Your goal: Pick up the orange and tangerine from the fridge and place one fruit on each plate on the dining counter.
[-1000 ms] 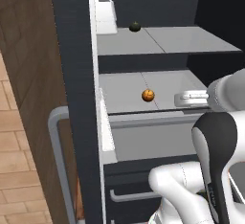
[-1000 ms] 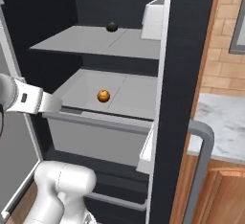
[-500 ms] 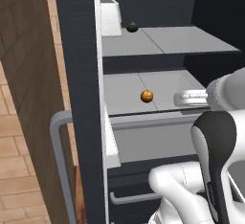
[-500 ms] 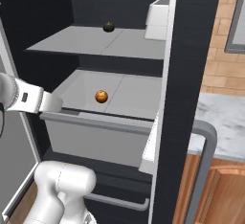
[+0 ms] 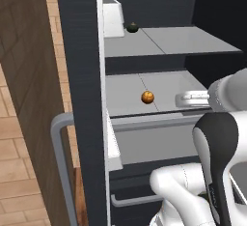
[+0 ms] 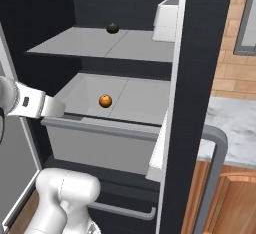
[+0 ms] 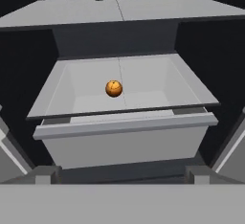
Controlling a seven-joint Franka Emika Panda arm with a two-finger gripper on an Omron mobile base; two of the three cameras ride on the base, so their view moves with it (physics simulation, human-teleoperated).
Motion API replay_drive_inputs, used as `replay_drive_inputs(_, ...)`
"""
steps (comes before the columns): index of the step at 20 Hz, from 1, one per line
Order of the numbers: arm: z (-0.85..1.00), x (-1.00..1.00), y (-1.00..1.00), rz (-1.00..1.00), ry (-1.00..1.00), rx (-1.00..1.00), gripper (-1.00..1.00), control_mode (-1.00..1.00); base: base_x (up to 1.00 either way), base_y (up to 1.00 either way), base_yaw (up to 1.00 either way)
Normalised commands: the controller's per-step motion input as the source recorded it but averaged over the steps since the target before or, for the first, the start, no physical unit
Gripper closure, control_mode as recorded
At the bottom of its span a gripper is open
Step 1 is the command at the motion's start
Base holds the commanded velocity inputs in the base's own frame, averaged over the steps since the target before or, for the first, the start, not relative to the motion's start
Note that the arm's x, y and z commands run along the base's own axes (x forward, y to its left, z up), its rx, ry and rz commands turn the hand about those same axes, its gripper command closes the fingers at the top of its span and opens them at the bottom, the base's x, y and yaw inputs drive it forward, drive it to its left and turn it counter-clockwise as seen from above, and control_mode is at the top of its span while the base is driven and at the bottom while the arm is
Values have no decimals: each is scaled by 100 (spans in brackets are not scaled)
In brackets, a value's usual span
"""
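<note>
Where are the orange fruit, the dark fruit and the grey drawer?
orange fruit (image 7: 114, 88), hand view, centre.
dark fruit (image 6: 112, 28), right base view, centre.
grey drawer (image 7: 127, 144), hand view, front wall.

Fridge (image 6: 125, 8) open — small orange fruit (image 7: 114, 88) alone in the pale grey drawer (image 7: 124, 137).

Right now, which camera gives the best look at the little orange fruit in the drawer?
The hand view: it faces the orange fruit head-on, centred in the open grey drawer. The left base view and right base view show it smaller, from the side.
</note>
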Motion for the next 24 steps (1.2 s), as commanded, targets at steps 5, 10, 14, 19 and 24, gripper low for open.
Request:
replay_drive_inputs(5,0,32,-6,0,0,0,-100,-100,22,-4,0)
replay_drive_inputs(10,-6,48,-4,1,8,1,-100,-100,0,0,0)
replay_drive_inputs(14,-21,44,0,0,13,0,-100,-100,0,0,0)
replay_drive_inputs(19,-23,46,-4,2,10,0,-100,-100,0,0,0)
replay_drive_inputs(24,-40,37,-1,3,0,0,-100,-100,0,0,0)
